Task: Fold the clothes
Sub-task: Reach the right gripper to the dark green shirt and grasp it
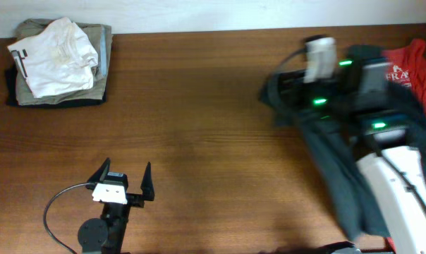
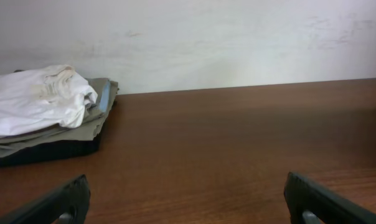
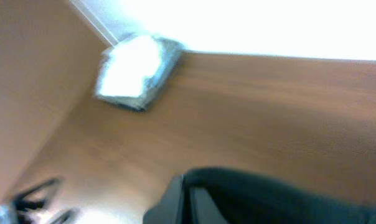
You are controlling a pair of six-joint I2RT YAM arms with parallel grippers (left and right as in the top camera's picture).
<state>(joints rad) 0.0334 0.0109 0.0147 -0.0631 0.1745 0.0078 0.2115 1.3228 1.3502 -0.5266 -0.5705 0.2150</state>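
Overhead, the black top is off the surface at the right side. It is hanging in a long dark swathe from the right arm's jaws, from near the far right corner down toward the near edge, with none of it spread flat and no white lettering showing. The right arm's jaws are buried in the cloth and clamped on it. The right wrist view is blurred and shows only a dark band of the top across its lower edge, with brown wood beyond. The left arm sits at the near left, well apart from the top, its jaws spread wide and holding nothing; the left wrist view shows both fingers far apart over bare wood. A stack of folded clothes lies at the far left corner, and a red garment lies at the far right, just behind the top. Judging from this, the step in hand is bringing the top out onto the open middle of the surface, and no fold has begun. The next move calls for laying it down flat and smoothing it, likely with the left arm taking an edge to pull the thin fabric out. It must not snag on the right arm or drag the red garment along.
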